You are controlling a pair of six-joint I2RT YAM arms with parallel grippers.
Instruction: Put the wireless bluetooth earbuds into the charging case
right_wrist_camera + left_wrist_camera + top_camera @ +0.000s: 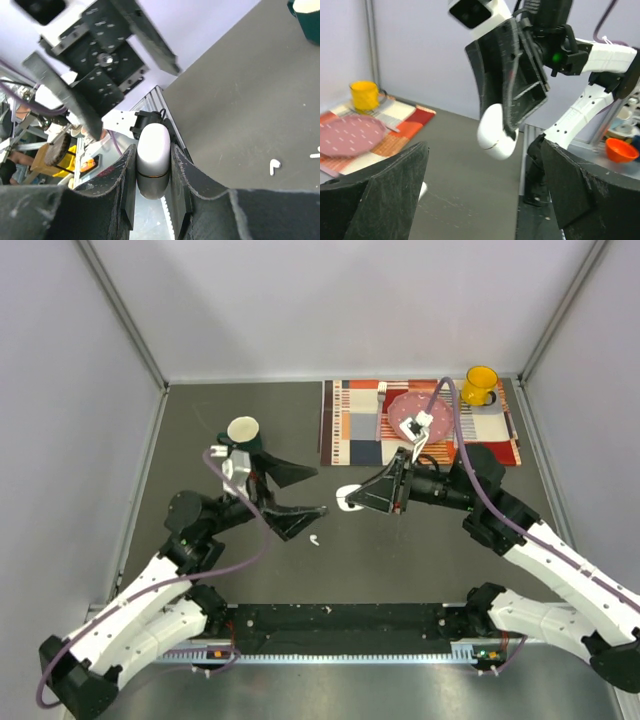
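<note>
Left jaws first: my left gripper (pixel 319 490) is spread as wide as it goes with nothing between the fingers, sitting just at 9 o'clock of the other one. My right gripper (pixel 366 497) is pinched partway in on the charging case (pixel 152 150). That's a white rounded pod, the lid looks closed, and it's held up off the grey table (pixel 420 550) near the middle.

On the left wrist cam the case hangs right in front of my open fingers, not touching them.

From above I can spot one earbud (pixel 314 539) lying loose on the table at about 6 o'clock from the left fingertips. The right wrist cam also catches a sliver of a second earbud (pixel 315 155) at the frame edge.

Other stuff: a teal mug (pixel 243 430) sits at 11 o'clock of the left gripper. A striped mat (pixel 350 425) with a pink plate (pixel 402 402) and a yellow mug (pixel 480 385) is at 1 o'clock on the table.
</note>
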